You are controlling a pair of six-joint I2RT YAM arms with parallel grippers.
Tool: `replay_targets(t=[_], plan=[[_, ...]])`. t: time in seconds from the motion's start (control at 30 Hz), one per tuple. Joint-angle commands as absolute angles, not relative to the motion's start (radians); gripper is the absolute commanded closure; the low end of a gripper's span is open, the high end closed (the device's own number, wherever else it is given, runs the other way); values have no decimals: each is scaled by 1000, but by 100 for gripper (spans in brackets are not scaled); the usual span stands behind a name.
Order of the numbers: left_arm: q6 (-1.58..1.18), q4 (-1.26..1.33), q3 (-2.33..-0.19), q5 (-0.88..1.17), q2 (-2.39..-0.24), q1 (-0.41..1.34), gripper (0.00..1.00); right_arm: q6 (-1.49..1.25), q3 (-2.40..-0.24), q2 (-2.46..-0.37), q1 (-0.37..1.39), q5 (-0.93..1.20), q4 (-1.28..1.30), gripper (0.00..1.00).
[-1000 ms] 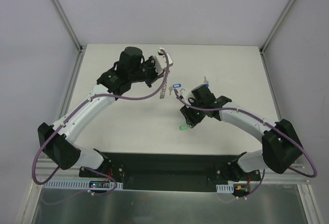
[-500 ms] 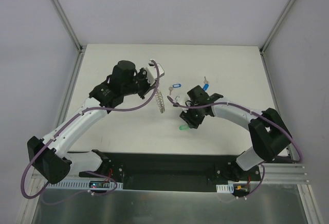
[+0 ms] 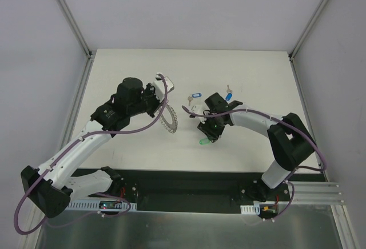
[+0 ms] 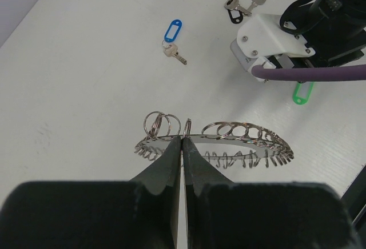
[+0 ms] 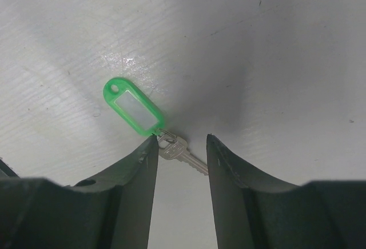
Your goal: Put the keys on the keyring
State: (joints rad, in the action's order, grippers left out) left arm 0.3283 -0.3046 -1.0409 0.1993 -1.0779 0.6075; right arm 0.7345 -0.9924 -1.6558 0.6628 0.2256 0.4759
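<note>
My left gripper (image 3: pixel 162 113) is shut on the rim of the keyring (image 3: pixel 170 121), a large grey ring fringed with small split rings. The left wrist view shows the keyring (image 4: pixel 229 136) edge-on, pinched at my closed fingertips (image 4: pixel 183 140) above the table. My right gripper (image 3: pixel 206 135) is open and points down at the green-tagged key (image 3: pixel 203 142). In the right wrist view the silver key (image 5: pixel 180 151) lies between the spread jaws (image 5: pixel 180 137), with its green tag (image 5: pixel 132 106) just beyond the left finger. Blue-tagged keys (image 3: pixel 195 96) lie farther back on the table.
Another blue-tagged key (image 3: pixel 229 95) lies behind the right arm. In the left wrist view one blue tag with its key (image 4: pixel 171 32) lies alone, and more keys (image 4: pixel 246 3) lie near the right arm's white wrist (image 4: pixel 269 37). The white table (image 3: pixel 257 72) has walls at back and sides.
My left arm has pulled back toward the near left with the keyring, which now shows more of its face. My right gripper has lowered toward the green-tagged key.
</note>
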Motion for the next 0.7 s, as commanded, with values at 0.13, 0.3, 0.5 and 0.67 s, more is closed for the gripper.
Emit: replay_targets(t=[0.13,0.3,0.5,0.67], plan=[[301,-262,-1031,170,-1046,606,100,776,-1051,-1680,657,268,512,59],[301,-262,-1031,178,-1043,606,100,781,-1066,-1698,657,281,535,61],[304,-262,-1032,178,-1051,606,100,787,-1078,-1712,657,291,555,66],[304,-262,-1031,181,-1055,606,100,788,-1086,-1724,658,296,571,70]])
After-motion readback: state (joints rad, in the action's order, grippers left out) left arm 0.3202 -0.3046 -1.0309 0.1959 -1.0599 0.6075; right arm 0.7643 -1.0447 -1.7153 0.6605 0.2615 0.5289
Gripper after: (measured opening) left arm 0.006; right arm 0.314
